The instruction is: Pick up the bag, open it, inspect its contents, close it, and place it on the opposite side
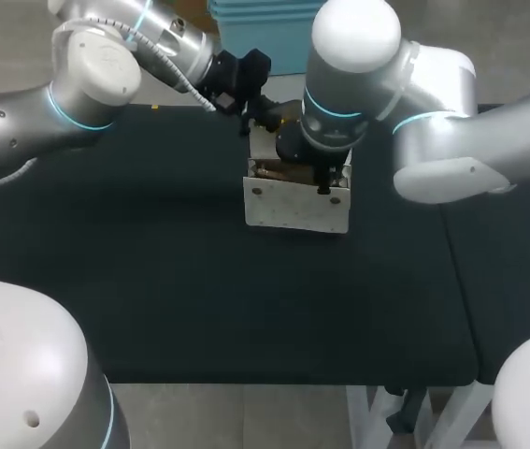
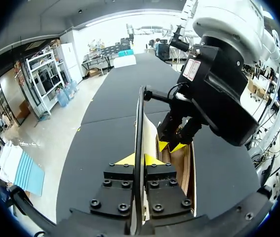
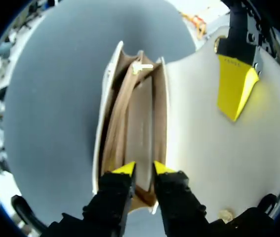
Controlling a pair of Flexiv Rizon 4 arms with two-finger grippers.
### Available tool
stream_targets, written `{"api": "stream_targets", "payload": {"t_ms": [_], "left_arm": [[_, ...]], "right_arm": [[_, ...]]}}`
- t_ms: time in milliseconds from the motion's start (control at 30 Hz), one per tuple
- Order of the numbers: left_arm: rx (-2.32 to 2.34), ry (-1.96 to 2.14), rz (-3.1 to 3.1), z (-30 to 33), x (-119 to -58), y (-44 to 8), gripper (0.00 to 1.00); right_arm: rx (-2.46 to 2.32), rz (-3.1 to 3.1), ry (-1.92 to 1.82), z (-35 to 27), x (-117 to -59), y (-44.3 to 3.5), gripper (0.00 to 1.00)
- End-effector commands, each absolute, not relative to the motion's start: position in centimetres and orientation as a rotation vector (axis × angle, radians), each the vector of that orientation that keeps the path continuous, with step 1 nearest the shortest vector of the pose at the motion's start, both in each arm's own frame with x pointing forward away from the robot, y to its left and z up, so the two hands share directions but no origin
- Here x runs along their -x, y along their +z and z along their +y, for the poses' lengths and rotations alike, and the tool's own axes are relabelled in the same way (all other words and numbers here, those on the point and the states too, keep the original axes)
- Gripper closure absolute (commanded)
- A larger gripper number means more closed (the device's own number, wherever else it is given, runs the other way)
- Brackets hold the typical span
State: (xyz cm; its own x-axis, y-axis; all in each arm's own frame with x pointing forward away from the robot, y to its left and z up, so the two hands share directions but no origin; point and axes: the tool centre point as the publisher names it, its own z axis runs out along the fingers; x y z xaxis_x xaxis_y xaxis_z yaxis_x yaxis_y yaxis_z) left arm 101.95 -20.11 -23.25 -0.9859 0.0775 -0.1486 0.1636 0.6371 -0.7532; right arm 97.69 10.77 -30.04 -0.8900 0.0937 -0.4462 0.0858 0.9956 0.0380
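Upper middle: left gripper (image 2: 140, 160) is pinching the flap (image 3: 219, 148) of the bag (image 1: 297, 208) back, right gripper (image 3: 143, 170) (can't tell its grip) is hanging right over the mouth.

Even overhead room light lies flat on the matte black table (image 1: 152, 281), glares off the white shell of my right arm (image 1: 358, 37) and bleaches the pale flap (image 3: 219, 148) beside the right gripper (image 3: 143, 169), while the inside of the bag (image 3: 130, 113) ahead of it sits in soft brown shadow.
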Motion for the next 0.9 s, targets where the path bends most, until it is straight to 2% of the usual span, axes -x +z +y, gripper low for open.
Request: {"api": "stream_targets", "payload": {"t_ms": [33,167,267,400,900], "left_arm": [[-0.172,-1.263,2.76,-20.2,-101.3,-22.8,1.0],[-0.11,-1.263,2.797,-20.5,-101.8,-23.0,1.0],[-0.08,-1.24,2.822,-20.9,-102.9,-24.2,1.0],[-0.116,-1.198,2.818,-21.5,-104.0,-26.0,1.0],[-0.242,-1.141,2.752,-21.5,-104.7,-29.5,1.0]], "right_arm": [[-0.134,2.605,0.019,10.3,-95.7,-27.6,0.78],[-0.142,2.545,0.01,10.1,-94.7,-25.4,0.78],[-0.145,2.509,0.006,9.9,-93.9,-24.4,0.82],[-0.155,2.486,0.002,9.7,-93.0,-24.1,1.0],[-0.154,2.518,0.041,10.0,-91.5,-26.7,1.0]]}}
